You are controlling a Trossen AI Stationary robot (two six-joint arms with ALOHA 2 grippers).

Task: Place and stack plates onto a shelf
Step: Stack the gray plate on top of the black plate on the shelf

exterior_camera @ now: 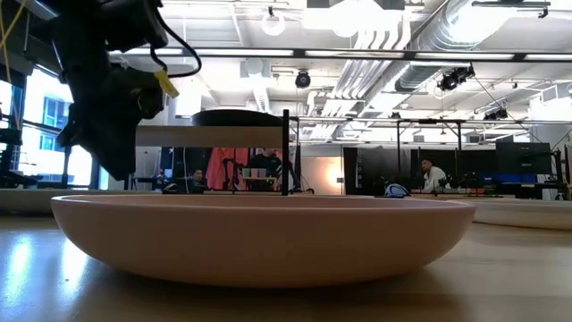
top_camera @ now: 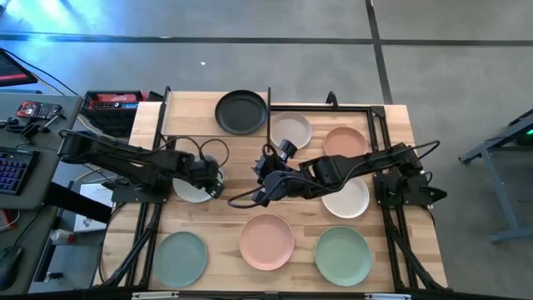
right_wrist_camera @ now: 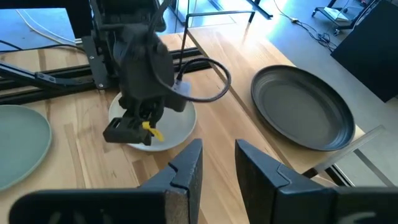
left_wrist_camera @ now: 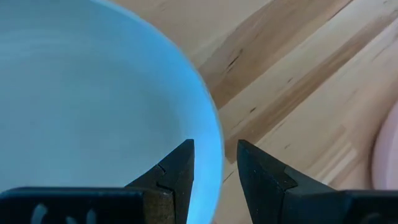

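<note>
A white plate (top_camera: 193, 188) lies flat on the table's left half. My left gripper (left_wrist_camera: 214, 146) is open and points steeply down over the plate's right rim (left_wrist_camera: 216, 134), with one finger above the inside and one outside. It also shows in the right wrist view (right_wrist_camera: 134, 129). My right gripper (right_wrist_camera: 217, 148) hangs open above the table's middle (top_camera: 260, 190), with nothing between its fingers. A black plate (top_camera: 241, 112) lies on the shelf's (top_camera: 190, 115) pale board at the far side.
A beige-grey plate (top_camera: 291, 129) and a terracotta plate (top_camera: 345, 142) lie at the far right. A second white plate (top_camera: 348, 200) lies under my right arm. Along the near edge lie pale grey-green (top_camera: 179, 258), pink (top_camera: 266, 242) and sage green (top_camera: 342, 254) plates.
</note>
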